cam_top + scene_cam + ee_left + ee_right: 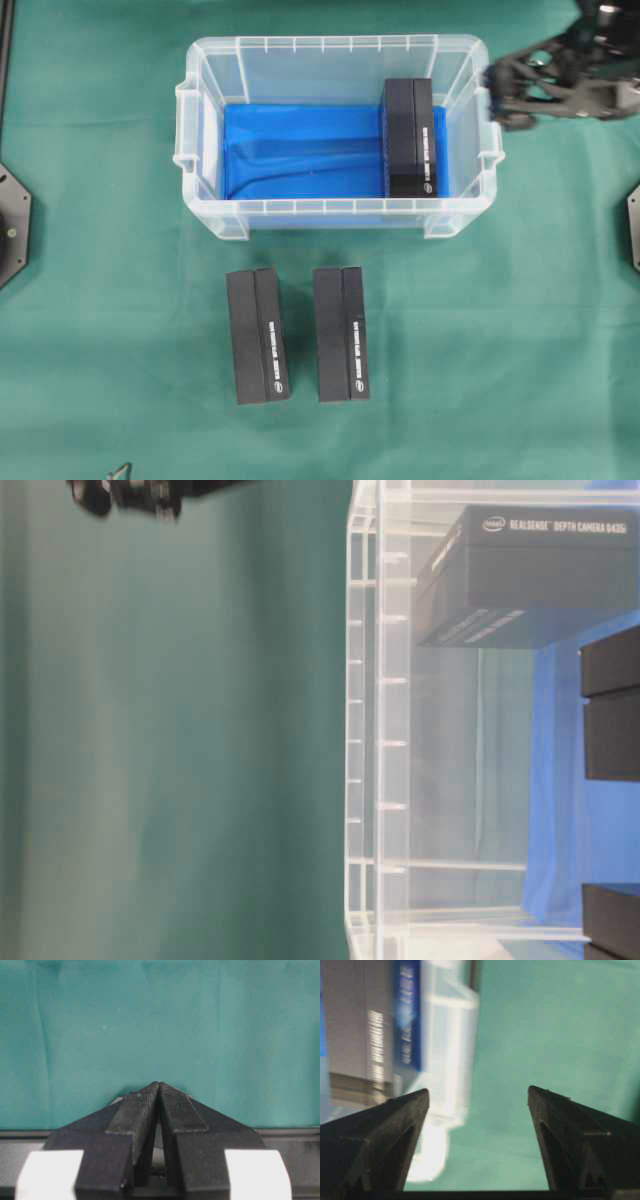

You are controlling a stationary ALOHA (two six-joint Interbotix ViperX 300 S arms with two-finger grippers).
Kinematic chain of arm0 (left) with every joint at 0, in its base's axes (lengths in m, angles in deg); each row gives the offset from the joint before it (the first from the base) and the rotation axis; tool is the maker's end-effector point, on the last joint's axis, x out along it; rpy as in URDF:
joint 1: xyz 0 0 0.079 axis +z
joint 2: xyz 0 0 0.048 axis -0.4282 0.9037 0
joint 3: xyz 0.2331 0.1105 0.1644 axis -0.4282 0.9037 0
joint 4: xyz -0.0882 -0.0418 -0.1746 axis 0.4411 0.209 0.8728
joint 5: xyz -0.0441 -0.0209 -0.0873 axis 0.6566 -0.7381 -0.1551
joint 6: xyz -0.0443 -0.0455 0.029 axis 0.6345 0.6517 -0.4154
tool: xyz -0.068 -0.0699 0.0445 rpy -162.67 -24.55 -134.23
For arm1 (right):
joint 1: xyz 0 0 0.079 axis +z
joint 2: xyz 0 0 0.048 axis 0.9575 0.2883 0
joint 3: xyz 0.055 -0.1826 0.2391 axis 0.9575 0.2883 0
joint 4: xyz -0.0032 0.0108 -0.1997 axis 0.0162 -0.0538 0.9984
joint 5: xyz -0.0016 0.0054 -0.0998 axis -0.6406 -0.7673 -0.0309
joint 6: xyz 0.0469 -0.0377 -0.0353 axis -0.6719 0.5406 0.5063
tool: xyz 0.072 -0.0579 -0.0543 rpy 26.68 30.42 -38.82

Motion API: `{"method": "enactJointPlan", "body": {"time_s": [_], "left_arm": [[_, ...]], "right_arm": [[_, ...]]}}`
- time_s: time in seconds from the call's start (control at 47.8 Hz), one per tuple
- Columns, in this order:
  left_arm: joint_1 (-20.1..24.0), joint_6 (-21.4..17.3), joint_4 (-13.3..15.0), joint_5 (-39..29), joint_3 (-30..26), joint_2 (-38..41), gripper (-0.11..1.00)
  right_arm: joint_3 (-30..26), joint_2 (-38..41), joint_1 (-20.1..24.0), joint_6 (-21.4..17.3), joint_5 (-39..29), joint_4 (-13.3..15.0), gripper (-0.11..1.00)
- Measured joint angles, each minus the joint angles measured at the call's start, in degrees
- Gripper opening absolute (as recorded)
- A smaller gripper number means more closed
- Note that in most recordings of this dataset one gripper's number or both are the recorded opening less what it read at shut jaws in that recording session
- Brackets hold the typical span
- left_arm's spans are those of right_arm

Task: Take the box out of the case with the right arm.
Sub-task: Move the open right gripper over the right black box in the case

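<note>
The box [409, 137] stands on edge at the case's [330, 45] right end, likely stiff, light and smooth, best pinched across its narrow top by the spread right pincer [478, 1097], left pincer [159, 1085] pressed together

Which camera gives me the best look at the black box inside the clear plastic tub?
Overhead: the black rectangular box shows whole, at the right end of the clear plastic tub. Table-level shows its printed face through the wall. Right wrist catches it blurred. Left wrist shows none.
</note>
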Motion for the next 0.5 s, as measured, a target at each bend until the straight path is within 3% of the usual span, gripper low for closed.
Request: {"method": "enactJointPlan", "body": {"time_s": [0.293,0.503], "left_arm": [[0.00,0.00,-0.09,0.09,0.00,-0.44,0.00],[0.00,0.09,0.00,0.00,0.00,-0.88,0.00]], "right_arm": [[-13.01,12.83,1.49,1.93,0.44,-0.09,0.82],[-16.96,17.14,1.93,1.58,0.53,-0.09,0.82]]}}
